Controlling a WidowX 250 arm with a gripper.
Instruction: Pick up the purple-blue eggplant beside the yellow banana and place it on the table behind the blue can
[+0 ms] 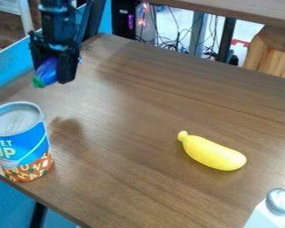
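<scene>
While fingers (67,69) grasp one purple toy (46,71) | one can (23,149) | one banana (213,152) | one silver-capped container (273,213)

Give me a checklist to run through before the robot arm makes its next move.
1. Purple toy with the green tip between the gripper's fingers: ok.
2. Toy raised off the table: ok, its lower end hangs in the air.
3. Grip firm enough not to slip: cannot tell.
4. Soup can upright: ok, though it stands near the table's edge.
5. Yellow banana clear of the gripper: ok.
6. Silver-topped container fully in view: not ok, the picture's edge cuts it off.
</scene>
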